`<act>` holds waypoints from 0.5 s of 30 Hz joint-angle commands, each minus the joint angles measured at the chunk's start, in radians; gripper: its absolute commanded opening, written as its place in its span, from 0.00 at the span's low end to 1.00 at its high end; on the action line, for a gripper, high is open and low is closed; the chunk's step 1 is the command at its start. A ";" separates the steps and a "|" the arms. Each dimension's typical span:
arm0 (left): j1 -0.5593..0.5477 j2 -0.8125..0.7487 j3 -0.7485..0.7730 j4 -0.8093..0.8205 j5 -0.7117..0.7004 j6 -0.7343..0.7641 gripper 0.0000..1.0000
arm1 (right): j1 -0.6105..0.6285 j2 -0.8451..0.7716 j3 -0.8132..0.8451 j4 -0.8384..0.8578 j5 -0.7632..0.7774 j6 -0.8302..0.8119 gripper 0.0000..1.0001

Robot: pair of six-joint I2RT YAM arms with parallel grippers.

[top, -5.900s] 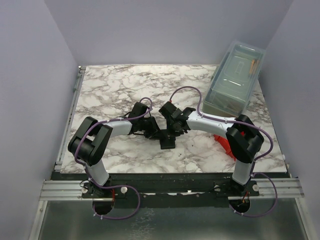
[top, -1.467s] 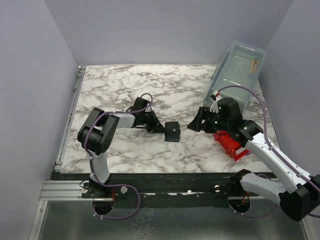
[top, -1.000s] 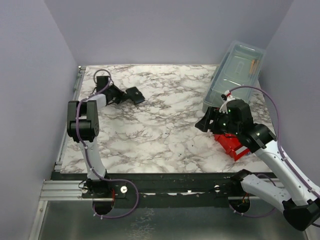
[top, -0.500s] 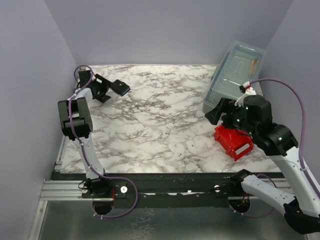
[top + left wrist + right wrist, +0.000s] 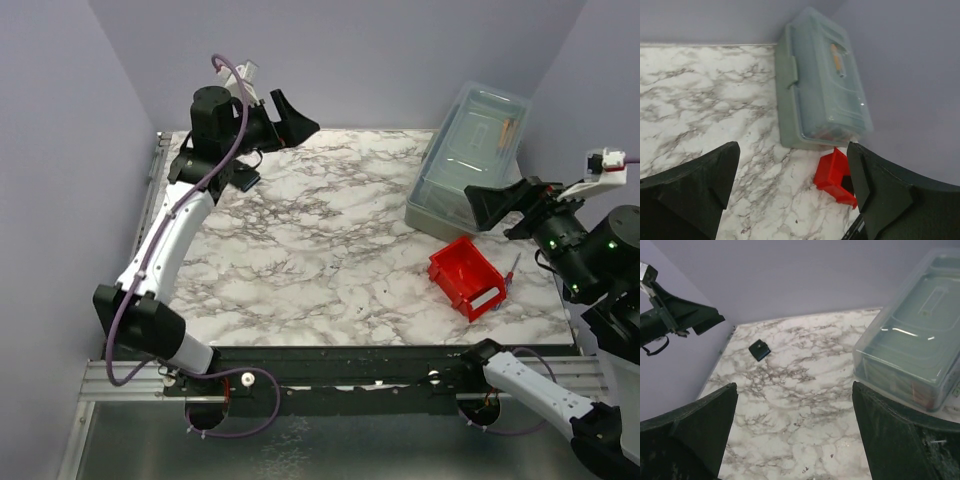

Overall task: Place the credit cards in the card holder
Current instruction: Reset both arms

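Left tool [image 5: 792, 150]: jaws spread wide, nothing between them; hangs high over far-left corner of bench [image 5: 330, 250].
Right tool [image 5: 793, 390]: jaws spread wide, empty; hangs high over right part of bench.
Card holder [image 5: 759, 349]: black, flat on bench near far-left corner, below left arm, touched by neither tool.
Clear lidded box [image 5: 470, 160]: far-right corner.
Red bin [image 5: 465, 280]: just in front of box, near right edge.
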 commanded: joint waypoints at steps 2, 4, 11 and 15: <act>-0.079 -0.186 -0.017 0.059 0.058 0.175 0.97 | 0.002 -0.022 0.028 0.112 -0.024 -0.098 0.99; -0.091 -0.261 -0.056 0.139 0.085 0.180 0.97 | 0.003 -0.021 0.041 0.123 -0.039 -0.104 1.00; -0.094 -0.446 -0.166 0.326 0.067 0.205 0.99 | 0.003 -0.019 0.048 0.155 -0.058 -0.105 0.99; -0.093 -0.464 -0.157 0.326 0.073 0.202 0.99 | 0.004 -0.031 0.028 0.186 -0.062 -0.106 1.00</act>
